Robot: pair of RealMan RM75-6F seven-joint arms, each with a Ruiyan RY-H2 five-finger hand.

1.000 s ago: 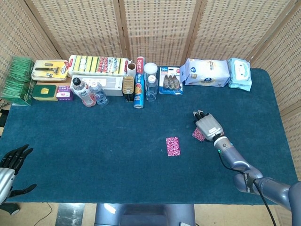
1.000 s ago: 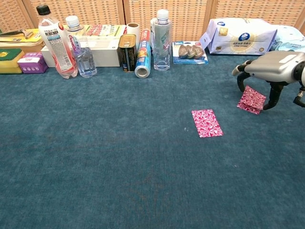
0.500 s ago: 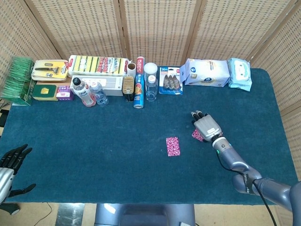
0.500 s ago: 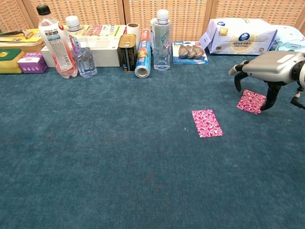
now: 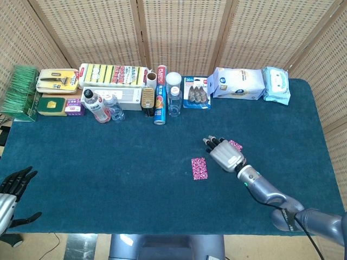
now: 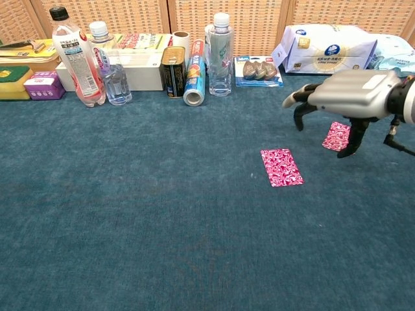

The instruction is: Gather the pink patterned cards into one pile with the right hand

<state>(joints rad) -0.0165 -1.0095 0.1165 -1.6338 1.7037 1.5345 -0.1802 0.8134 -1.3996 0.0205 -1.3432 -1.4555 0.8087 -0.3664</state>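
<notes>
One pink patterned card [image 5: 199, 168] [image 6: 281, 167] lies flat on the blue table near its middle. A second pink card [image 5: 235, 144] [image 6: 337, 135] lies to its right, partly hidden behind my right hand [image 5: 224, 155] [image 6: 347, 96]. That hand hovers between the two cards, palm down, fingers apart and curved down, holding nothing. My left hand [image 5: 14, 183] hangs off the table's front left corner with its fingers spread and empty; only the head view shows it.
Along the back edge stand bottles [image 6: 76, 57], a can [image 6: 173, 71], a blue tube [image 6: 194, 81], a blister pack [image 6: 259, 70], wipe packs [image 6: 327, 48] and boxes [image 5: 114, 76]. Bare blue cloth [image 5: 119, 162] stretches in front of the cards and to their left.
My right hand has slid left from over the right card toward the middle card. The right card stays on the table and is still partly hidden. The left hand has not moved.
</notes>
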